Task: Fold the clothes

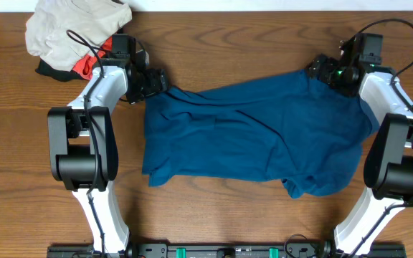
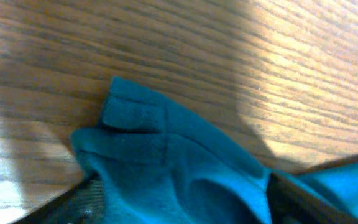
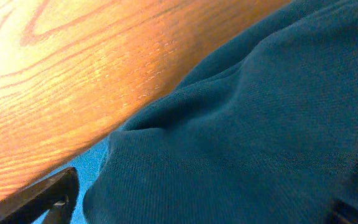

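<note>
Shirt: the large teal-blue short-sleeved shirt of soft plain cloth (image 1: 257, 136) lies spread and rumpled on the middle of the brown wooden surface (image 1: 214, 43), between your two arms.
Long axis: it runs side to side, from your left arm to your right. The right end sits a little farther from the arm bases than the left.
Far edge: this is the edge away from the arm bases, and both tools are on it, one at each end.
Left corner: the far left corner lies directly at the left tool (image 1: 153, 80). In the left wrist view its tip pokes out past the fingers onto bare wood.
Left tool state: the fingers stand on either side of a bunch of cloth that fills the gap. You cannot tell whether they are pressing on it.
Right corner: the far right corner lies under the right tool (image 1: 327, 70).
Right tool state: the fingers (image 3: 58, 193) are wide apart, with cloth heaped between them and nothing clamped.
Nearer arm: neither, since each tool is already at its own corner.
Coming move, as a judgement: it depends on the near edge lying straight back toward the arm bases, across the short axis.
Beyond the shirt: the crumpled pale beige-grey garment (image 1: 70, 29) sits at the far left, well apart from the shirt.
</note>
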Motion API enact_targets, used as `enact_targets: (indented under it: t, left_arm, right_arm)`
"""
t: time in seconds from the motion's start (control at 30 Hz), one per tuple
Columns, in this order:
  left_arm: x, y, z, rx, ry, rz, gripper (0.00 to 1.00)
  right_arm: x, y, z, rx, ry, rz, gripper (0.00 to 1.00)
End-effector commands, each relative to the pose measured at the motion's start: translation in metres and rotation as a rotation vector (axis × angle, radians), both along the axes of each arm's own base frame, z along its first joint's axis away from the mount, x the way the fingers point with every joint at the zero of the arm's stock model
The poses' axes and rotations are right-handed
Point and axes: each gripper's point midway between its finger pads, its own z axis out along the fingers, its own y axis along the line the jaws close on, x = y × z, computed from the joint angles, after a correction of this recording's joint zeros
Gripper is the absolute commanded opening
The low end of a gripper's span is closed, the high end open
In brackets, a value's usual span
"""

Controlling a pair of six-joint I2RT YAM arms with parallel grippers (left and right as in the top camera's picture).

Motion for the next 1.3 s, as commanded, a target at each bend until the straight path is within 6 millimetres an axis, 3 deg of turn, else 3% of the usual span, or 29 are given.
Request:
enact_targets:
  t: [0.0, 0.03, 0.07, 0.1, 0.27, 0.37, 0.5, 0.7, 0.87, 1.03, 1.27]
  left_arm:
    - [-0.009, -0.005, -0.019, -0.02, 0.057, -0.006, 0.66]
    - [-0.009, -0.005, -0.019, -0.02, 0.057, -0.005, 0.59]
    - [-0.009, -0.005, -0.019, -0.02, 0.057, -0.005, 0.5]
    - [-0.009, -0.005, -0.019, -0.02, 0.057, -0.005, 0.42]
    - [-0.01, -0.005, -0.013, -0.018, 0.052, -0.013, 0.08]
    - [-0.009, -0.005, 0.004, -0.01, 0.021, -0.037, 0.06]
    - [-0.005, -0.005, 0.038, -0.009, -0.048, -0.044, 0.06]
    - [-0.006, -0.005, 0.097, -0.007, -0.162, -0.049, 0.06]
    - [-0.02, -0.005, 0.15, -0.005, -0.249, -0.054, 0.06]
    - [-0.044, -0.004, 0.206, 0.002, -0.345, -0.067, 0.05]
    - [-0.088, -0.002, 0.282, 0.007, -0.509, -0.07, 0.06]
  right_arm:
    - [0.005, 0.006, 0.003, 0.051, -0.011, 0.001, 0.85]
    - [0.005, 0.006, 0.003, 0.051, -0.013, 0.001, 0.79]
    - [0.006, 0.005, 0.004, 0.052, -0.016, -0.001, 0.6]
    - [0.007, 0.005, 0.005, 0.054, -0.018, -0.006, 0.53]
    - [0.011, 0.007, 0.018, 0.075, -0.033, 0.004, 0.45]
    - [0.015, 0.006, 0.039, 0.07, -0.058, 0.007, 0.36]
    - [0.016, 0.006, 0.076, 0.066, -0.1, 0.01, 0.01]
    - [0.004, 0.008, 0.133, 0.049, -0.18, 0.018, 0.01]
    - [-0.016, 0.014, 0.188, 0.017, -0.272, 0.048, 0.01]
    - [-0.046, 0.019, 0.237, -0.011, -0.349, 0.07, 0.01]
    - [-0.082, 0.024, 0.287, -0.042, -0.442, 0.08, 0.01]
